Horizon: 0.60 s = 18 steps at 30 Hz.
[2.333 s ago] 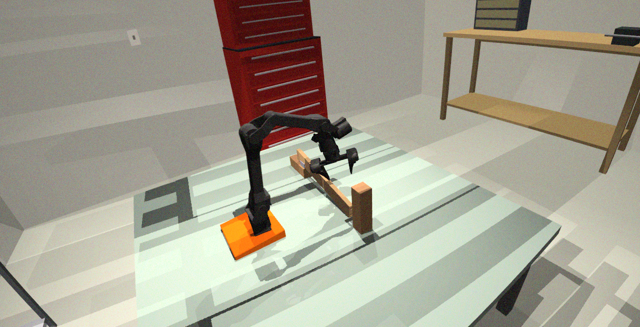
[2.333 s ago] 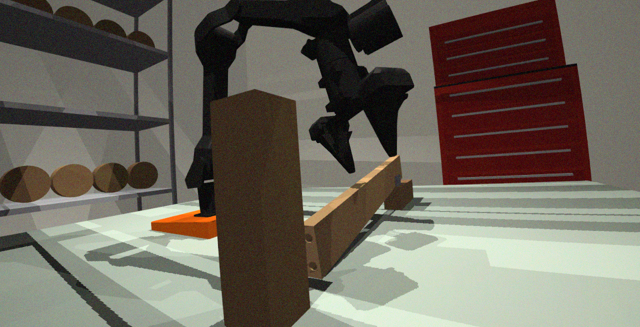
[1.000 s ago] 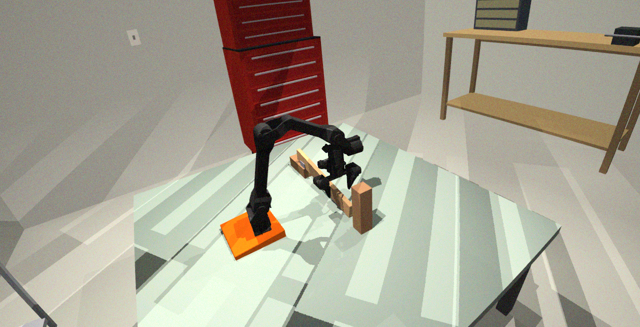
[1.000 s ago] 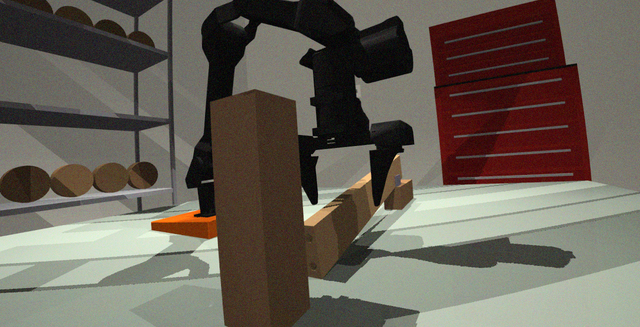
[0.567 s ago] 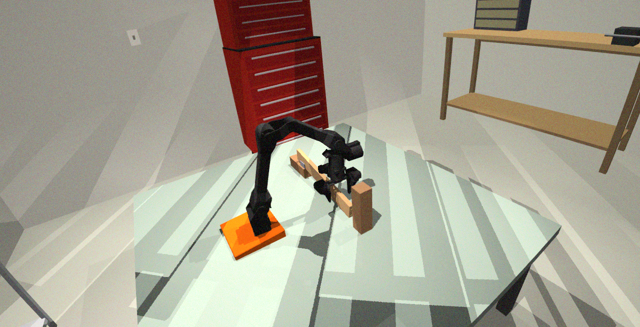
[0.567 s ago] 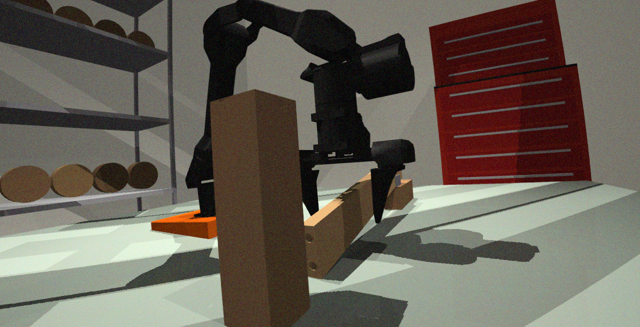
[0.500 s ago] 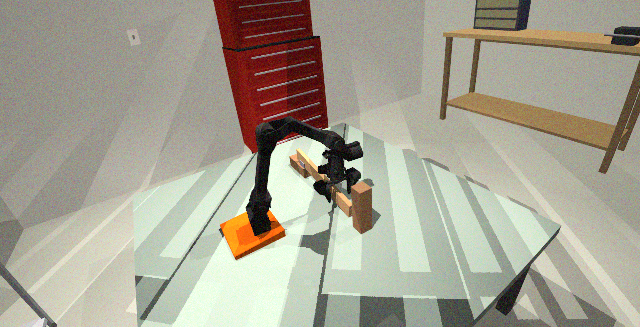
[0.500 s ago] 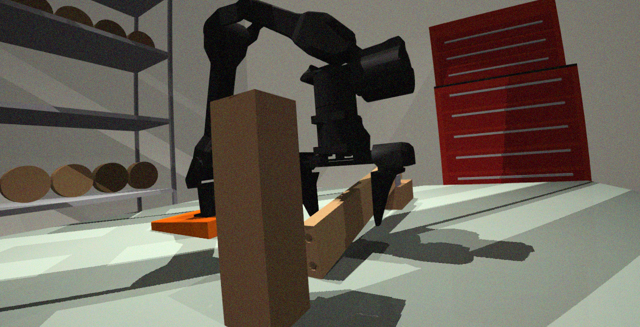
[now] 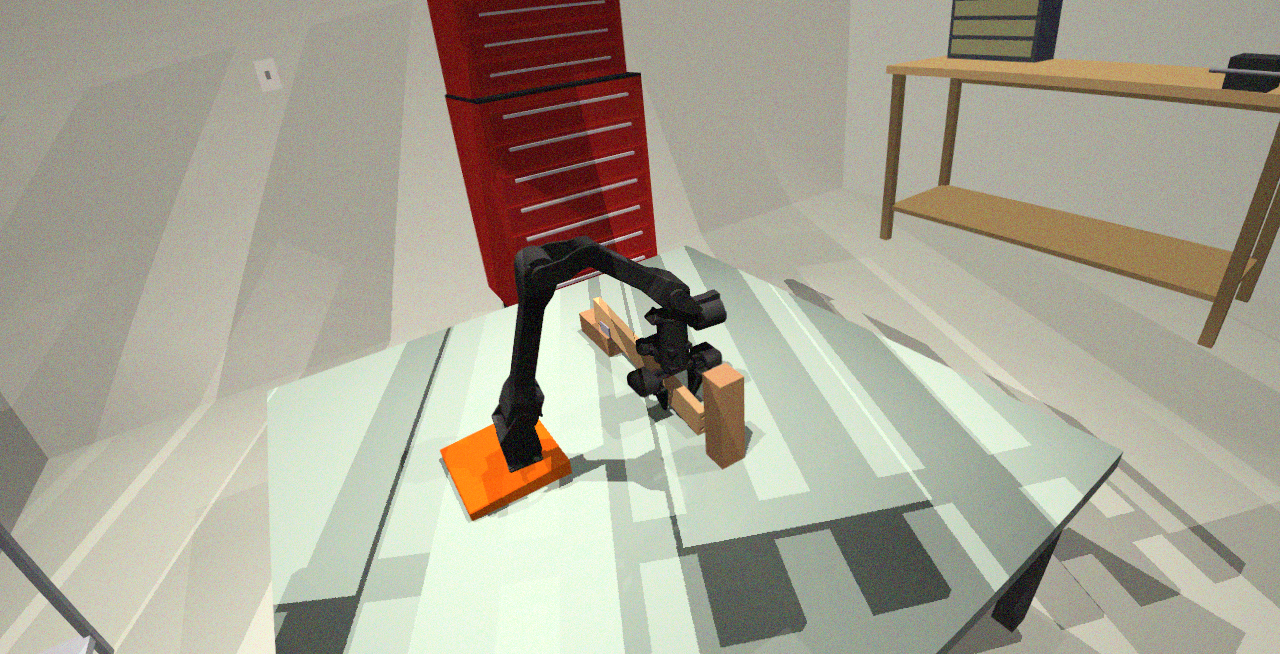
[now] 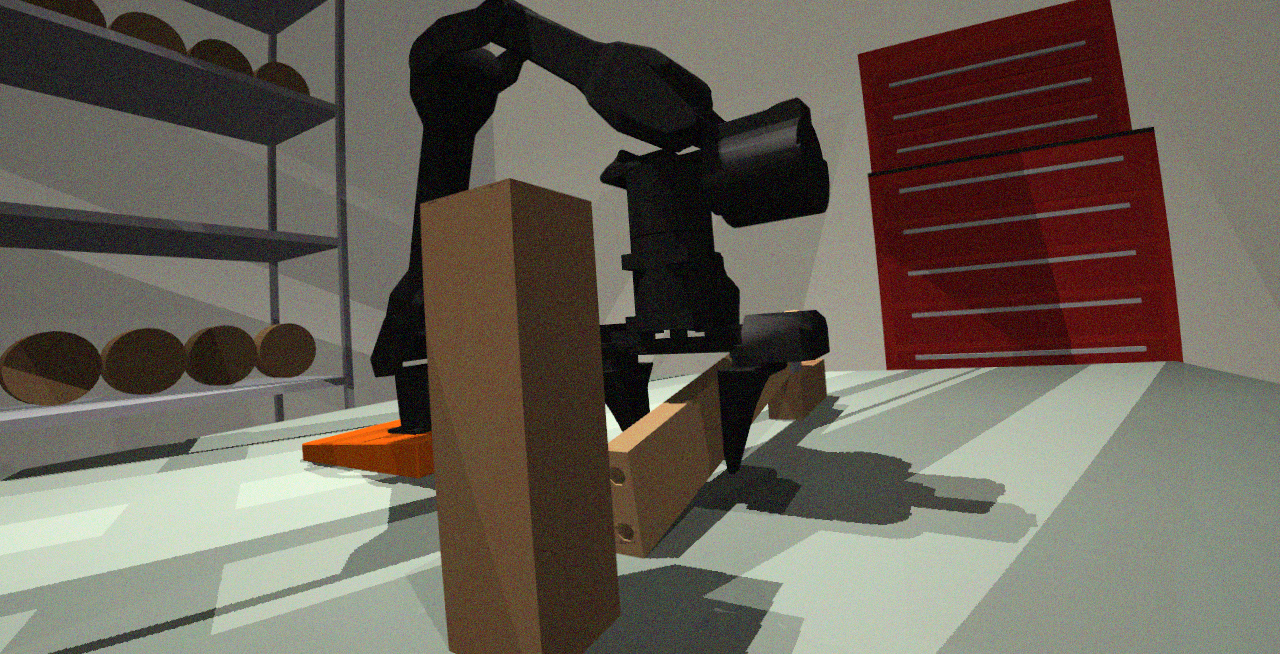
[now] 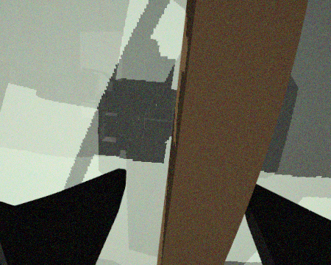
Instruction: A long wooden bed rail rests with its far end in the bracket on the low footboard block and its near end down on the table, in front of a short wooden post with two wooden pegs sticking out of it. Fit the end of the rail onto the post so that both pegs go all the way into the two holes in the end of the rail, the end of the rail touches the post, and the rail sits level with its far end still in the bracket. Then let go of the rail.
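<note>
The long wooden rail slopes from the bracket on the low footboard block down to its near end at the table. Two holes show in that end in the exterior view, beside the upright post. The post's pegs are mostly hidden. My gripper points down, its fingers partly open on either side of the rail, near its near end. In the wrist view a gap shows between the left finger and the rail; the right finger is close to or against it.
The arm's orange base stands on the table, to the left of the rail. The post rises close to the gripper. A red tool cabinet stands behind the table; a workbench and shelving stand farther off.
</note>
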Motion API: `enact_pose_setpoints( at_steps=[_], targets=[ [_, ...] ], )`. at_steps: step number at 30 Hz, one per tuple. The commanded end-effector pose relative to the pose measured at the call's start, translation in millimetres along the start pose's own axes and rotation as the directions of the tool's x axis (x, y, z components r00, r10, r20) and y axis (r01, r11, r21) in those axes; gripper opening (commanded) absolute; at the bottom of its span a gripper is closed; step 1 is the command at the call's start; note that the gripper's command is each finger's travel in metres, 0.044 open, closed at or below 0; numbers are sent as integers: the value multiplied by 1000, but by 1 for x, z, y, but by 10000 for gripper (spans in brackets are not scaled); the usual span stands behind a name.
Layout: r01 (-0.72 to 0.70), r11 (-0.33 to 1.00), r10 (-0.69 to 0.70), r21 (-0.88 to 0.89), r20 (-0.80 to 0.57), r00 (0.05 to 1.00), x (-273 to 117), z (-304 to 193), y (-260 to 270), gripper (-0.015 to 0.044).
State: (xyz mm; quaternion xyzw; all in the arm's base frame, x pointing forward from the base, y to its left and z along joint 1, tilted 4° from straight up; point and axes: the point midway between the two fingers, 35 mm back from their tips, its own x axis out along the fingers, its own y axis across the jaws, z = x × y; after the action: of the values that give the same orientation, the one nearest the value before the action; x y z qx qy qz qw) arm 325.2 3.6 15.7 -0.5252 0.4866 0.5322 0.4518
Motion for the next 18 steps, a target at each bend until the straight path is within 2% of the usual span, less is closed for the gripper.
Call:
enact_pose_setpoints(
  at_steps=[1, 7, 14, 18],
  targets=[
    [0, 1000, 0, -5, 4, 1000, 1, 1, 0, 204],
    [0, 1000, 0, -5, 4, 1000, 1, 1, 0, 46],
    [0, 1000, 0, -5, 4, 1000, 1, 1, 0, 0],
    [0, 1000, 0, -5, 4, 1000, 1, 1, 0, 0]
  ],
)
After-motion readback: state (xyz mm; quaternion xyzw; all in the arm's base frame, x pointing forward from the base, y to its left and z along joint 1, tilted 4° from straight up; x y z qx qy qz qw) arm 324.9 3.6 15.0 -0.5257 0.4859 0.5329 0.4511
